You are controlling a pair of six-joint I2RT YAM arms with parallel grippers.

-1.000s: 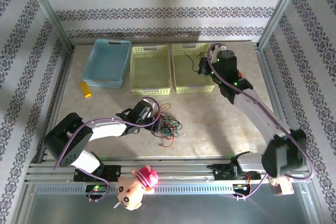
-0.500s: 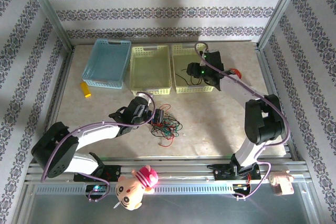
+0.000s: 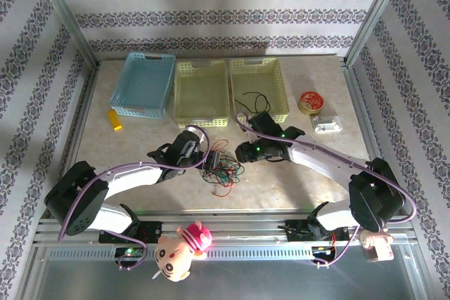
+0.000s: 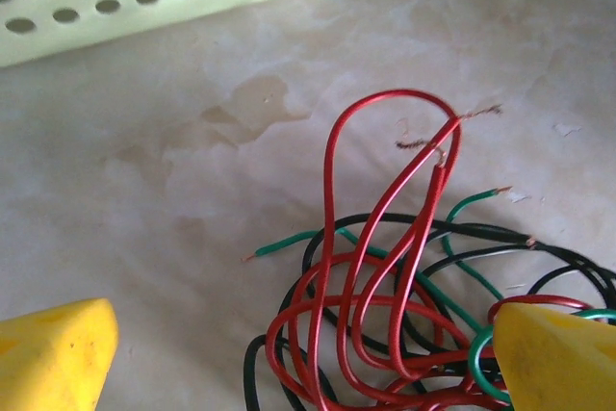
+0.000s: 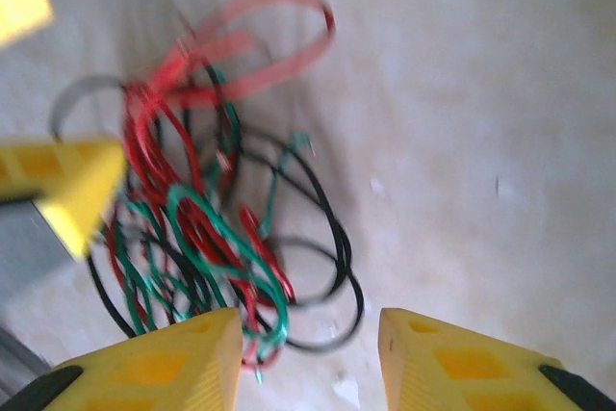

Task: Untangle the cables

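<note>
Top external view puts the red, green and black cables (image 3: pixel 222 170) in a loose tangle near the middle of the surface (image 3: pixel 140 142), with my left tool (image 3: pixel 209 157) at their 10 o'clock and my right tool (image 3: pixel 243 152) at their 2 o'clock, both with fingers spread apart.

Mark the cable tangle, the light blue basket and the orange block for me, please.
cable tangle (image 3: pixel 225 172), top external view, middle of the pile.
light blue basket (image 3: pixel 138 111), top external view, its near wall.
orange block (image 3: pixel 114 119), top external view, its middle.
</note>
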